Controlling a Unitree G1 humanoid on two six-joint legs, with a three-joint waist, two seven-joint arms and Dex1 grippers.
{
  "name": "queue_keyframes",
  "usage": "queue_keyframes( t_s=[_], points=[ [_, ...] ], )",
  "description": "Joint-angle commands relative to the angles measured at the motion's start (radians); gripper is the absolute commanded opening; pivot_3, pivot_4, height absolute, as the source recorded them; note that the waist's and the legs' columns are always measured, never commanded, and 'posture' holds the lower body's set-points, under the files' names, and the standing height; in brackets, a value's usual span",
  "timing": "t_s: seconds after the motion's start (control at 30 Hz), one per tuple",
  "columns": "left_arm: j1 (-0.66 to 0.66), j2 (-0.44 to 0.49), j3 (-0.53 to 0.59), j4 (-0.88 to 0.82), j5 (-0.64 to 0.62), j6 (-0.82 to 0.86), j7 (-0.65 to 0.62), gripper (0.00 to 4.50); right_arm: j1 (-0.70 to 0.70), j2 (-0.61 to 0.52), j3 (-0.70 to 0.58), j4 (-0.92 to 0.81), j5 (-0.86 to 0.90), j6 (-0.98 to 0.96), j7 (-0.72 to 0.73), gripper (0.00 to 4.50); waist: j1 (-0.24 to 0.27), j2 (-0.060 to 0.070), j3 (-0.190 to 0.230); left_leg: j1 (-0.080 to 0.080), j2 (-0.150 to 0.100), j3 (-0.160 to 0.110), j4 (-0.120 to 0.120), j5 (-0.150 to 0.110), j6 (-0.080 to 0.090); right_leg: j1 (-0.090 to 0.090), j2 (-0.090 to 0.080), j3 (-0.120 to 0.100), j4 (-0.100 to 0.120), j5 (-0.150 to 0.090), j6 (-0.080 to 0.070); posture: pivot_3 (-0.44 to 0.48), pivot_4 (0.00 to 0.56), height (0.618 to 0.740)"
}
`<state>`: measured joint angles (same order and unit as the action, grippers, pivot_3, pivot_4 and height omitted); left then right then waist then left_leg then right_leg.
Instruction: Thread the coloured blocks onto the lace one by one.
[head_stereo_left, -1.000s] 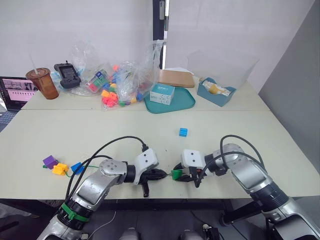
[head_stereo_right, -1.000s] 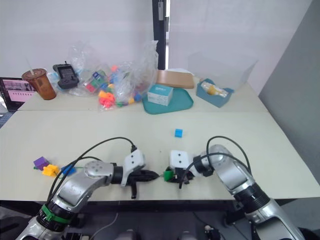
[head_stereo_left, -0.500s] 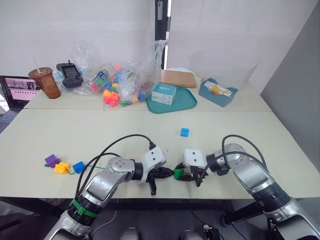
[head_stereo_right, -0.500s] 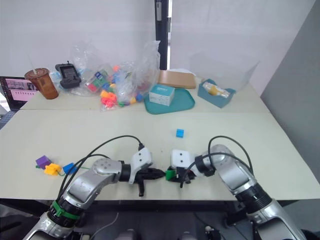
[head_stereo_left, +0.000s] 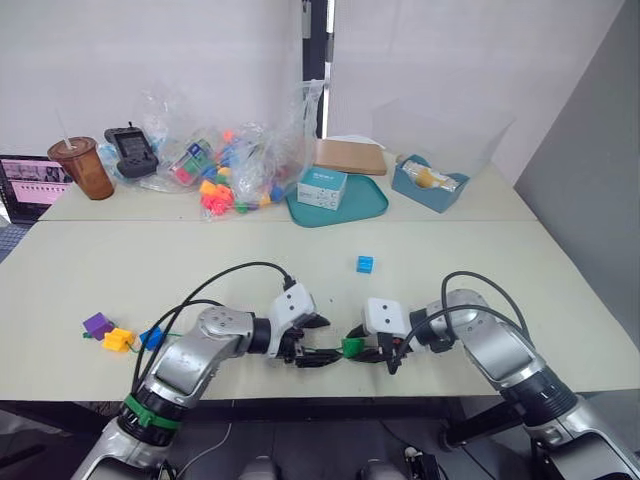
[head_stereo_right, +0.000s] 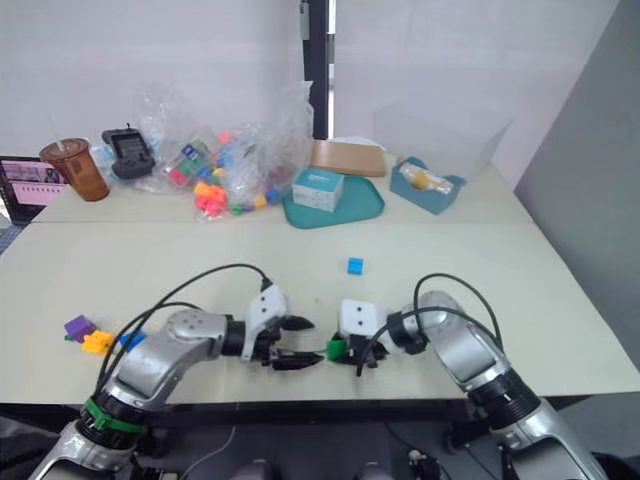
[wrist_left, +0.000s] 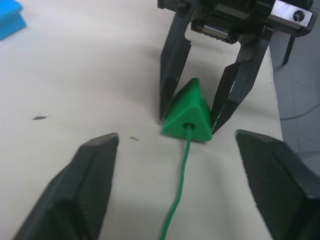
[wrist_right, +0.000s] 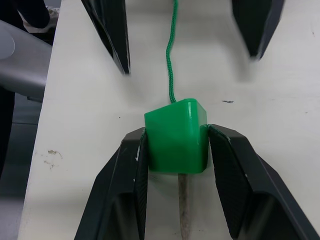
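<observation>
So the teal tray (head_stereo_left: 372, 205) far back holds a small white box (head_stereo_left: 324, 186), and the blue bin (head_stereo_left: 432, 188) right of it has a yellowish item inside. Right end effector (wrist_right: 177, 145) is pinching the green block (wrist_right: 176, 135) at the near edge of the surface (head_stereo_left: 500, 260), with the lace (wrist_left: 181, 192) through it and the grey tip (wrist_right: 183, 216) poking out. Left end effector (wrist_left: 182, 187) faces it, spread wide. Light blue block (head_stereo_left: 365, 264) sits farther back; 3 blocks (head_stereo_left: 115, 335) lie far left.
</observation>
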<state>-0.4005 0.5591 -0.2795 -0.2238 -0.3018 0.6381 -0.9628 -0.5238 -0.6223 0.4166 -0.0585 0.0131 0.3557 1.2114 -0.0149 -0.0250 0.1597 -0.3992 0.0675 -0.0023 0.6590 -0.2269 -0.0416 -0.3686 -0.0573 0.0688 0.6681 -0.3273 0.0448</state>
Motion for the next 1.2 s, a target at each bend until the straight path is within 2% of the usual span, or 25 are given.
queue_keyframes(
  t_s=[0.03,0.2,0.43,0.77,0.9,1.07,1.1,1.2],
  points=[
    [0.013,0.019,0.021,-0.041,-0.016,-0.003,-0.009,4.50,0.032,0.002,0.040,0.040,-0.042,0.028,-0.028,2.68,-0.001,0.000,0.000,0.000,0.000,0.000,0.000,0.000,0.000,0.000,0.000,0.000,0.000,0.000,0.000,0.000,0.150,0.740],
    [0.012,0.013,-0.004,-0.037,-0.018,-0.004,-0.011,4.50,0.027,-0.014,-0.003,0.017,0.001,0.045,-0.014,4.41,0.002,0.000,0.000,-0.001,0.000,0.000,0.000,0.000,0.000,0.000,0.000,0.000,-0.001,0.000,0.000,0.000,0.150,0.740],
    [-0.068,-0.064,-0.104,0.047,0.054,-0.062,0.002,4.50,0.072,-0.117,-0.100,-0.023,0.095,0.028,0.068,4.46,0.034,0.000,0.000,-0.006,-0.002,0.000,0.001,-0.001,0.002,-0.002,-0.002,-0.001,-0.005,0.000,0.001,0.000,0.150,0.740],
    [-0.128,-0.167,-0.238,0.244,0.203,-0.242,-0.010,4.50,0.088,-0.156,-0.125,-0.011,0.093,0.008,0.043,4.46,0.031,0.000,0.000,-0.006,-0.002,0.001,0.002,-0.001,0.002,-0.002,-0.002,-0.001,-0.005,0.001,0.001,0.000,0.150,0.740],
    [-0.129,-0.178,-0.254,0.286,0.231,-0.250,-0.030,3.35,0.096,-0.155,-0.115,-0.023,0.091,0.011,0.044,4.50,0.033,0.000,0.000,-0.006,-0.002,0.001,0.002,-0.001,0.002,-0.001,-0.002,-0.001,-0.005,0.001,0.002,0.000,0.150,0.740],
    [-0.117,-0.171,-0.259,0.281,0.228,-0.237,-0.071,1.60,0.093,-0.151,-0.103,-0.014,0.080,0.005,0.041,4.50,0.031,0.000,0.000,-0.006,-0.002,0.000,0.002,-0.001,0.002,-0.001,-0.002,-0.001,-0.005,0.001,0.002,0.000,0.150,0.740],
    [-0.113,-0.168,-0.260,0.276,0.224,-0.232,-0.079,1.38,0.093,-0.149,-0.102,-0.015,0.082,0.006,0.042,4.50,0.031,0.000,0.000,-0.006,-0.002,0.000,0.002,-0.001,0.002,-0.001,-0.002,-0.001,-0.005,0.001,0.002,0.000,0.150,0.740],
    [-0.102,-0.163,-0.257,0.260,0.216,-0.218,-0.097,1.34,0.091,-0.143,-0.094,-0.013,0.078,0.005,0.039,4.50,0.030,0.000,0.000,-0.005,-0.002,0.000,0.002,-0.001,0.002,-0.001,-0.002,-0.001,-0.005,0.001,0.002,0.000,0.150,0.740]
  ],
)
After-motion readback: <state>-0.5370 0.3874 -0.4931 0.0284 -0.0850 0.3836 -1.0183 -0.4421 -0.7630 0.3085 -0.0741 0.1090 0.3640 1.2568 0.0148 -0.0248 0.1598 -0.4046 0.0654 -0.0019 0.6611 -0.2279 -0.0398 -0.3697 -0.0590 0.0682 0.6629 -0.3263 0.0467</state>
